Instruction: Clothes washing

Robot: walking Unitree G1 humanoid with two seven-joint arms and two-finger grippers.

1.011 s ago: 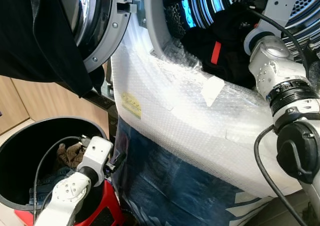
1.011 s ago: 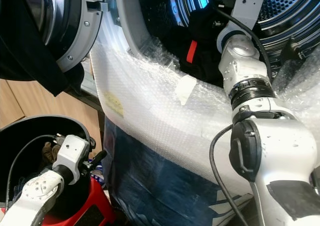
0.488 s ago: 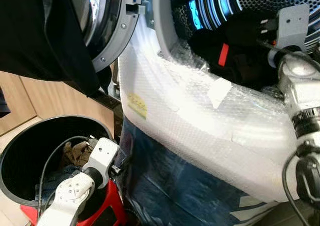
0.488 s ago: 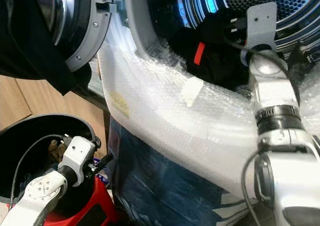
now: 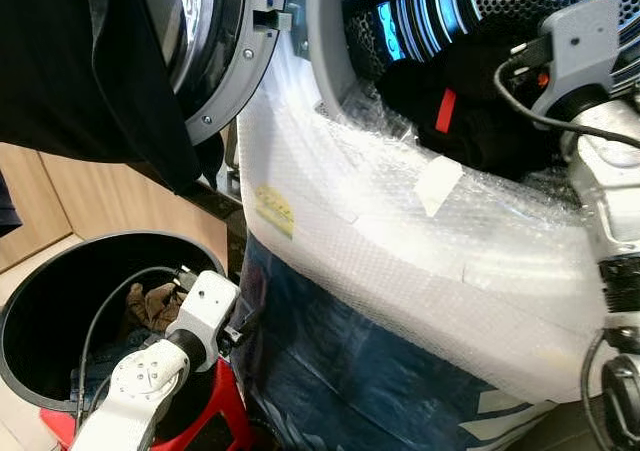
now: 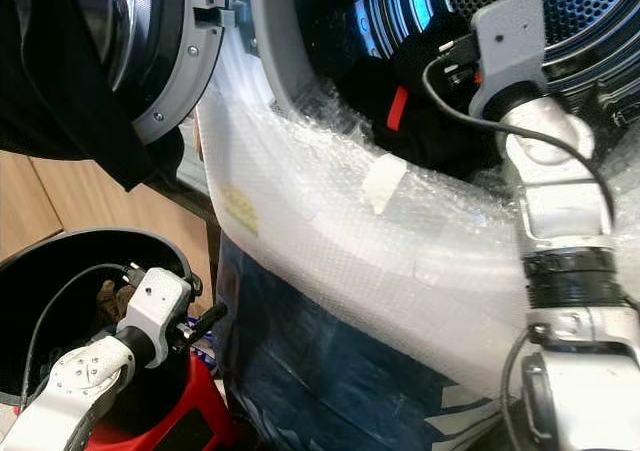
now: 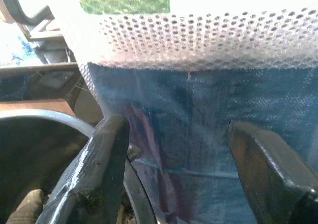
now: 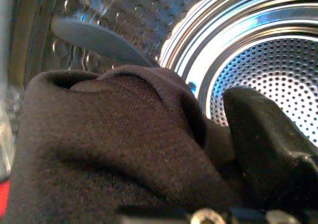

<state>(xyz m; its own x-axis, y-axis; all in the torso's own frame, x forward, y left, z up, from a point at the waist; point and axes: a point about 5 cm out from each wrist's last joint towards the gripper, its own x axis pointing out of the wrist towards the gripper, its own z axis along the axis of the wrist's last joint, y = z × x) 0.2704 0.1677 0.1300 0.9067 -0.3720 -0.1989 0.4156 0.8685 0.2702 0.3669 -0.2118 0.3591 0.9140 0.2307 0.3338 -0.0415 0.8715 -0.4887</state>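
A black garment (image 5: pixel 470 111) with a small red tag lies in the mouth of the washing machine drum (image 6: pixel 560 11), heaped on the lower lip of the opening, with the perforated, blue-lit steel wall curving behind it. The right gripper (image 8: pixel 208 149) reaches into the drum at the top of this heap; in the right wrist view the dark knit cloth bulges up close between the fingers, with one black finger (image 8: pixel 263 134) beside it, but whether the fingers are actually clamped on the cloth cannot be told. The silver right arm (image 6: pixel 555 221) rises from the lower right, over the rim, with a black cable looping along the wrist. The front of the machine below the opening is wrapped in white bubble wrap (image 5: pixel 400 241), which carries a small yellow label and a piece of pale tape, and below that is a dark blue covering (image 5: pixel 340 371). The round door (image 5: pixel 215 51) stands swung open on the left, and another dark cloth (image 5: pixel 90 71) hangs over it. Lower left, a black round bin (image 5: pixel 40 301) stands on a red base (image 5: pixel 215 411) and holds a few crumpled clothes, brownish and bluish. The left gripper (image 7: pixel 174 154) hovers at the bin's near rim, just beside the machine's blue front, its two black fingers spread apart with nothing between them.
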